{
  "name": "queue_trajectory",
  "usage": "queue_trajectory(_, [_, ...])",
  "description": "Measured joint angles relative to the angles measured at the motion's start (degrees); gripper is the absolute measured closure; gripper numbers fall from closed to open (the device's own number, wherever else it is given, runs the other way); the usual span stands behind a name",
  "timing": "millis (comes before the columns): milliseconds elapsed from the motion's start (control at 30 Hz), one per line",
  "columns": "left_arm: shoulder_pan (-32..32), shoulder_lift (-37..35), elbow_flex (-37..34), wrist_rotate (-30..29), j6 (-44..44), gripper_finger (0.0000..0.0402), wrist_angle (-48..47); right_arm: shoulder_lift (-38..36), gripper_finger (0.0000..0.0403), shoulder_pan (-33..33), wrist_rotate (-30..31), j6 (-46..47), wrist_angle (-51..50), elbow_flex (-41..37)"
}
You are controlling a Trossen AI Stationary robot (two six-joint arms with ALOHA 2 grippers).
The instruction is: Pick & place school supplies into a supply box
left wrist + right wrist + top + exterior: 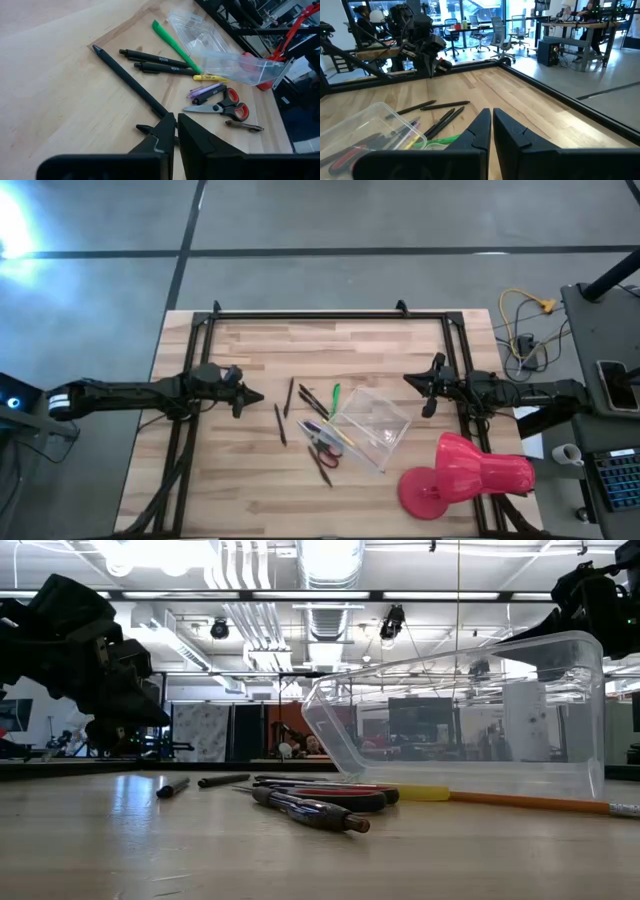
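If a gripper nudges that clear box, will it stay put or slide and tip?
The clear box looks thin-walled and empty, so probably light and easy to slide on the smooth wooden table. In the low view it sits flat, the pencil lying in front of it, so a nudge may slide it rather than tip it.

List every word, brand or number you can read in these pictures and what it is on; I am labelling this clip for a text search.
Two dark pens lying side by side each carry a short pale imprint on the barrel: too small and blurred to read.
The yellow pen has dark marks on its barrel: also unreadable.
Nothing legible shows on the clear supply box, the red-handled scissors, the pink-red lamp-shaped object or the table.
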Motion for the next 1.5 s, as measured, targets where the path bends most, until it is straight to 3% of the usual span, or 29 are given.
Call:
queue_trajectory(600, [0.0,0.0,0.0,0.0,0.0,0.0396,0.0,0.0,0.039,0.0,0.0,0.0,0.0,0.0])
queue_trajectory(833, [0.0,0.0,0.0,0.0,0.0,0.0396,0.0,0.3,0.039,-0.1,1.9,-10.6,1.7,0.0])
queue_trajectory(1067, [-0.1,0.0,0.0,0.0,0.0,0.0396,0.0,0.4,0.039,-0.1,1.9,-10.3,1.8,0.0])
queue_trajectory(1167, [-0.1,0.0,0.0,0.0,0.0,0.0396,0.0,0.4,0.039,-0.1,1.7,0.2,1.9,0.0])
queue_trajectory(1300, [0.0,0.0,0.0,0.0,0.0,0.0396,0.0,0.4,0.039,-0.1,2.6,28.1,3.4,-0.1])
queue_trajectory(1367, [0.0,0.0,0.0,0.0,0.0,0.0396,0.0,0.6,0.039,-0.1,5.9,40.6,3.0,-0.1])
queue_trajectory(1500, [0.0,0.0,0.0,0.0,0.0,0.0396,0.0,1.9,0.039,-0.1,17.3,54.5,4.7,-0.1])
